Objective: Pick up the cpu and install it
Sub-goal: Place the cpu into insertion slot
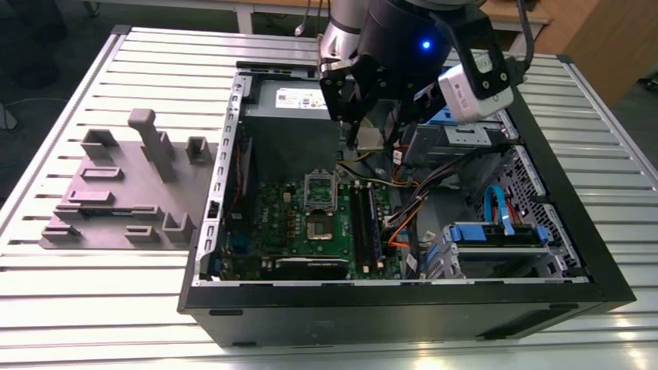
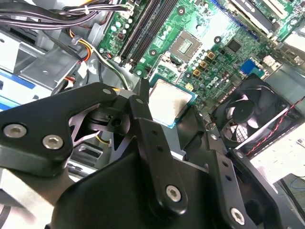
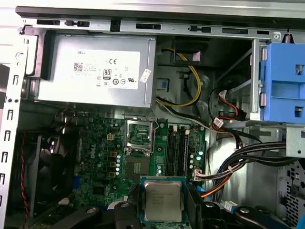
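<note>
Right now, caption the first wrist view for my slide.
Gripper holds the cpu above the green motherboard, its socket open and empty.

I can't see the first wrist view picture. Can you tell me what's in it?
The gripper holds the cpu, a small silver square chip, between its black fingers over a green motherboard inside an open computer case. Past the chip are the open socket, then a grey power supply box, with a black fan on one side.

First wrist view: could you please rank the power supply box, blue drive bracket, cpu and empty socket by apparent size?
1. power supply box
2. blue drive bracket, cut off at the edge
3. cpu, enlarged by nearness to camera
4. empty socket
</note>
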